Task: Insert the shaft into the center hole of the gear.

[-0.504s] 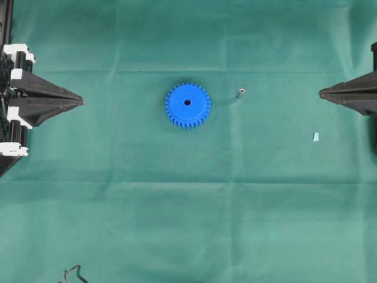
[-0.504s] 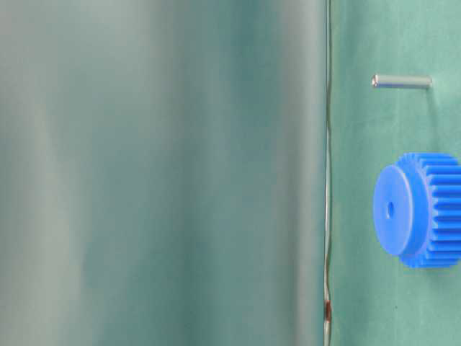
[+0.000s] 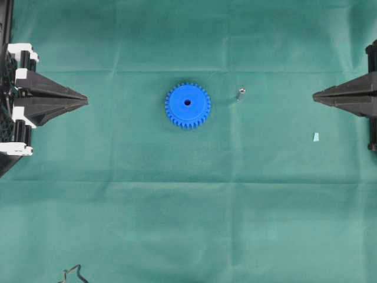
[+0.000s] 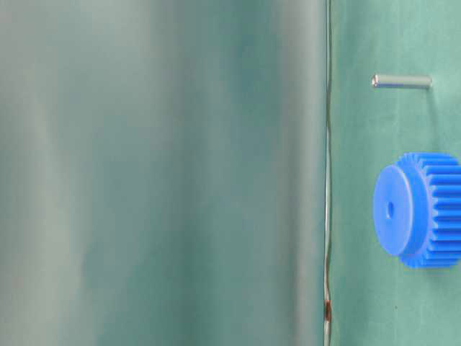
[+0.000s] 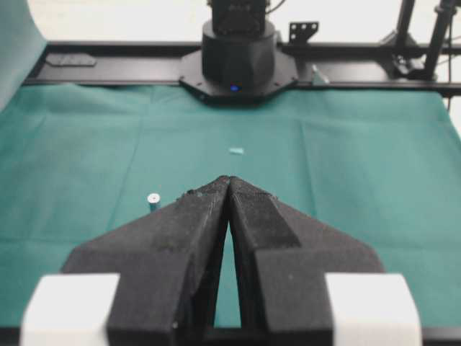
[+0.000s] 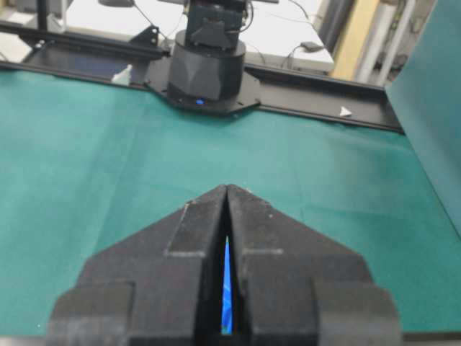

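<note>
The blue gear (image 3: 188,105) lies flat mid-table, its dark center hole (image 3: 188,102) facing up; it also shows in the table-level view (image 4: 418,210). The shaft (image 3: 240,94), a tiny silvery pin, stands upright just right of the gear, apart from it; it also shows in the table-level view (image 4: 402,81) and the left wrist view (image 5: 153,200). My left gripper (image 3: 86,101) is shut and empty at the far left. My right gripper (image 3: 314,96) is shut and empty at the far right. A blue sliver of the gear (image 6: 227,288) shows through the right jaws' slit.
A small pale blue scrap (image 3: 316,137) lies on the green cloth (image 3: 188,206) at the right, below the right gripper; it also shows in the left wrist view (image 5: 236,151). A dark cable end (image 3: 72,273) lies at the bottom left. The opposite arm bases stand at the far edges.
Both grippers have moved slightly inward toward the middle. The gear and the shaft have not moved.
</note>
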{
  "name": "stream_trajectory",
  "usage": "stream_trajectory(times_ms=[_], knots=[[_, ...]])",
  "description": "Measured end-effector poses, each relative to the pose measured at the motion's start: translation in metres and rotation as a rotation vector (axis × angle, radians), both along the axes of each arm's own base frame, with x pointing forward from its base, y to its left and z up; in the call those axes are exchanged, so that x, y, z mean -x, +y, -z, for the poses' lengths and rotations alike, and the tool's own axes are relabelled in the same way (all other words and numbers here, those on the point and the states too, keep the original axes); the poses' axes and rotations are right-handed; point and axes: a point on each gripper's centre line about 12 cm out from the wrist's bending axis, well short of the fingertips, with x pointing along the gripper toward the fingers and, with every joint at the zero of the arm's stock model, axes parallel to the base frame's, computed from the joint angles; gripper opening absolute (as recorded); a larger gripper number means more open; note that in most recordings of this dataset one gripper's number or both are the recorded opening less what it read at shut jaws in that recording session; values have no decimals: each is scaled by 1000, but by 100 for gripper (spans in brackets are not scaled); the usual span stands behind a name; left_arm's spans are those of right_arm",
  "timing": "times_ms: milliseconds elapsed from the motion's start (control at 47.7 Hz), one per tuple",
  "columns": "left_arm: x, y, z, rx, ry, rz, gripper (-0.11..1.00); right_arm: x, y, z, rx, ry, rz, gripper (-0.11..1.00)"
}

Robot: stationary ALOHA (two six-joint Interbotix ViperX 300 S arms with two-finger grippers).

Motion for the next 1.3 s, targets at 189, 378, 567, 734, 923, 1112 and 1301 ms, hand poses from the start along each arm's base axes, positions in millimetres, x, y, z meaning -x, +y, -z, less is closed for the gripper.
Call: stream_trajectory(times_ms=[189,378,567,734,923,1112,1301], knots=[[0,0,1,0,8,0,2,-11,-8,-4,-1,18,35,2],[0,0,1,2,6,0,2,-32,-20,-1,-4,75,84,8],[0,0,0,2,5,0,2,-55,-36,24,-35,188,136,60],[0,0,1,2,8,0,2,-78,-46,55,-58,329,162,92],[0,0,1,2,6,0,2,-101,-56,94,-85,479,185,91],[0,0,1,2,8,0,2,-107,-66,122,-120,565,216,91],[0,0,1,0,9,0,2,-109,-69,135,-142,591,229,91]])
